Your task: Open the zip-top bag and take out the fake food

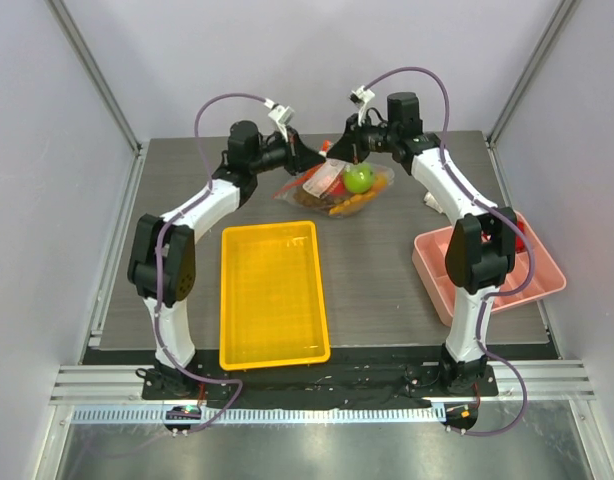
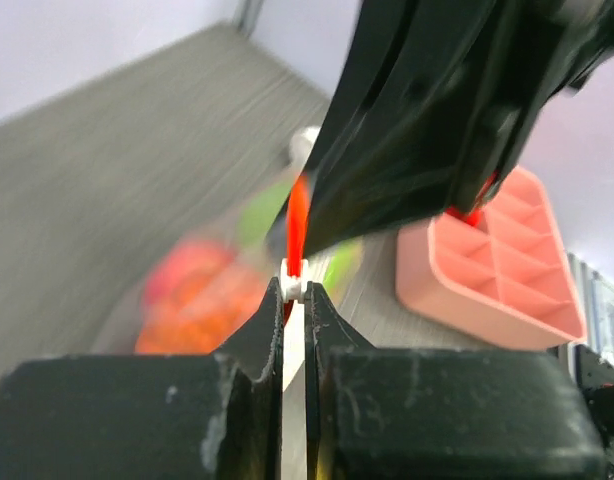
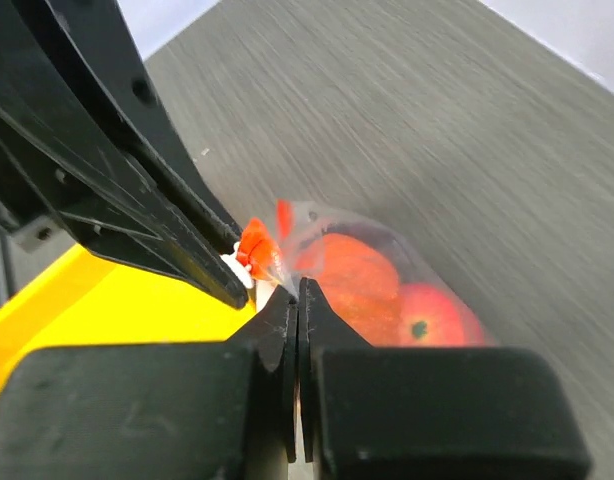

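Yellow tray (image 1: pixel 272 290) lies nearest the arm bases, with the pink divided tray (image 1: pixel 542 275) well to its right. Just beyond the yellow tray's far right corner is the zip-top bag (image 1: pixel 317 188), with the fake food (image 1: pixel 359 179) inside: a green apple, orange and red pieces. At the bag's mouth, past that same tray edge, the left gripper (image 2: pixel 295 290) is pinched tight on the orange-red zip strip (image 2: pixel 298 215). The right gripper (image 3: pixel 296 290) is clamped on the clear bag edge facing it, tips nearly meeting.
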Controlling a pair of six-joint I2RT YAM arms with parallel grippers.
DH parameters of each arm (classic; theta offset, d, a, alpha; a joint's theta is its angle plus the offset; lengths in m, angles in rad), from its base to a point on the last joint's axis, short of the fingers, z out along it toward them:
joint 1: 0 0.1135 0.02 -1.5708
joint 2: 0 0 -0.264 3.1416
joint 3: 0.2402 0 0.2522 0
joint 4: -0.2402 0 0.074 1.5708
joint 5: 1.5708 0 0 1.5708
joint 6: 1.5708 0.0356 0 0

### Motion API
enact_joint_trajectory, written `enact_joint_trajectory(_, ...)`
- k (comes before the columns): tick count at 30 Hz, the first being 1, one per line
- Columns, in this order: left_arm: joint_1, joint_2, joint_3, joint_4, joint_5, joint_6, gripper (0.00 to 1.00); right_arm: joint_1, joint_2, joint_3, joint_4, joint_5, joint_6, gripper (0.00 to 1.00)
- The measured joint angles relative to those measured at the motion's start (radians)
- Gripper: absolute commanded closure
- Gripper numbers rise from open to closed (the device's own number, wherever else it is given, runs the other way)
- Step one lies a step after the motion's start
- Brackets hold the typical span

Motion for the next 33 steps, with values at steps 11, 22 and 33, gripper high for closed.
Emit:
enact_joint_trajectory(11,0.071,-0.183,-0.395,-0.134,-0.154,0.101,1.00,-0.090,-0.002,-0.052,0.216,0.060,0.156,0.99)
enact_joint_trajectory(22,0.081,-0.367,-0.618,-0.043,-0.139,0.064,0.30,-0.096,-0.002,-0.058,0.275,0.032,0.204,0.99)
enact_joint_trajectory(33,0.084,-0.304,-0.268,-0.187,-0.122,0.083,0.41,-0.116,-0.003,-0.063,0.305,-0.073,0.154,0.99)
